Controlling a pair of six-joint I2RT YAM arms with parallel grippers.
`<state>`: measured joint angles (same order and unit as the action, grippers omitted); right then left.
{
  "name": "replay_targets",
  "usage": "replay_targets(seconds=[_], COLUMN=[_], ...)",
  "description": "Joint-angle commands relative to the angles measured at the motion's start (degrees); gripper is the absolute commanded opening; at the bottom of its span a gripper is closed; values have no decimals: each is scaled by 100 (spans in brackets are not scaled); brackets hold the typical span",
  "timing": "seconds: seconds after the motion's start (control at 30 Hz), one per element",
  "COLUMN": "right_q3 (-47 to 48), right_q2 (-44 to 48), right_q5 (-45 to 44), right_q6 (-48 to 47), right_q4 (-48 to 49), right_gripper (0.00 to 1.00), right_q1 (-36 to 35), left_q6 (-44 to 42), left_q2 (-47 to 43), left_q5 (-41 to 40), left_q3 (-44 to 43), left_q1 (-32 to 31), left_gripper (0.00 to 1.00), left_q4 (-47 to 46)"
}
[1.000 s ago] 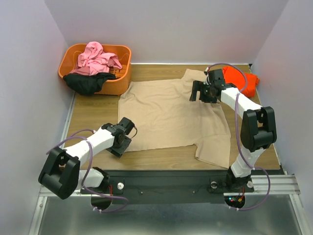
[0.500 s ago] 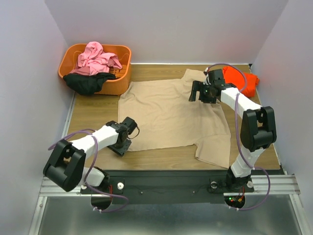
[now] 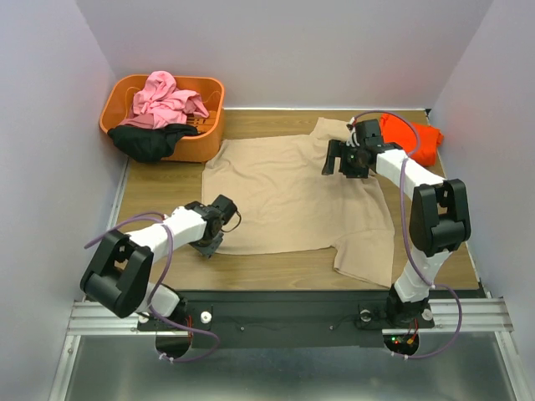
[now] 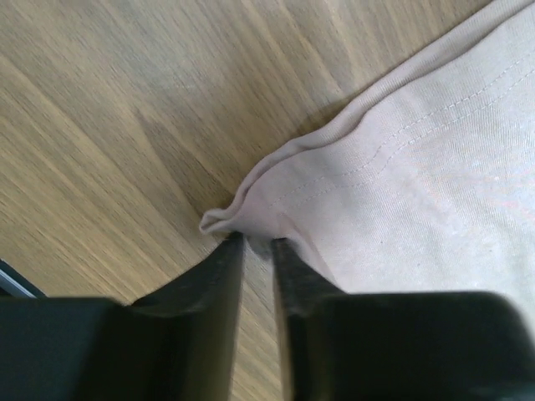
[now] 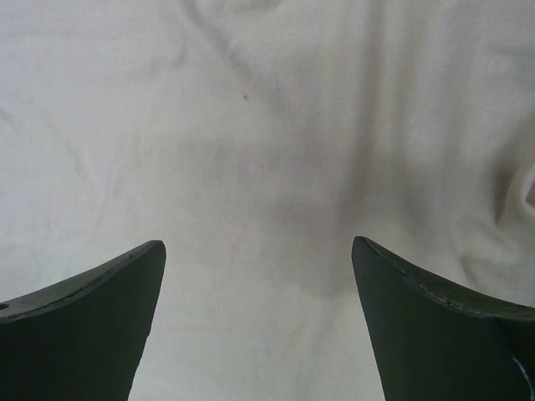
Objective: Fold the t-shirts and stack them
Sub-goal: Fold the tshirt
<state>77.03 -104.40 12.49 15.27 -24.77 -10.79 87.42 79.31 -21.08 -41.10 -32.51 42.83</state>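
A tan t-shirt (image 3: 292,196) lies spread flat on the wooden table. Its near-left hem corner (image 4: 242,213) is slightly bunched and sits at the tips of my left gripper (image 4: 255,242), whose fingers (image 4: 219,284) stand a narrow gap apart with wood showing between them. In the top view that left gripper (image 3: 209,248) is low at the shirt's front-left corner. My right gripper (image 3: 333,160) hovers wide open over the shirt's far-right part, and plain tan cloth (image 5: 267,125) fills its wrist view with nothing between the fingers (image 5: 109,309). A bright orange-red t-shirt (image 3: 415,138) lies folded at the far right.
An orange plastic basket (image 3: 211,142) stands at the far left corner with a pink t-shirt (image 3: 167,98) and a black one (image 3: 150,140) draped in it. Walls close in the table on three sides. A metal rail runs along the near edge.
My left gripper has shifted only slightly at the shirt's front-left corner, and its jaws have narrowed. The right arm has barely moved.
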Motion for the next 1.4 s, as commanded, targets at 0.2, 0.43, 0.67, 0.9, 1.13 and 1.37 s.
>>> replay_targets(seconds=[0.2,0.43,0.67,0.9,1.13,1.37], right_q3=[57,-65,-1118,-1726,-1604,-1209], right_q2=[130,455,1289,1923,1458,940], right_q5=[34,-62,-730,-1214,-704,-1573], right_q6=[29,152,512,661,688,565], right_q4=[263,245,18,-405,-274,-177], right_gripper=[98,98,99,99,97,96], right_q1=[50,59,331,1052,1351,1351], left_q6=[-497,-1095,-1402,-2175,-2738,-3090], left_q2=[120,-354,-934,-952,-680,-539], left_q5=[-282,-195,-221,-124,-80,95], left_q3=[-82,-249,-434,-381,-513,-531], left_q1=[43,43,43,43,52,341], left_gripper=[3,0,0,0,0,0], left_q4=[-204,-451,-556,-995,-1611,-2068])
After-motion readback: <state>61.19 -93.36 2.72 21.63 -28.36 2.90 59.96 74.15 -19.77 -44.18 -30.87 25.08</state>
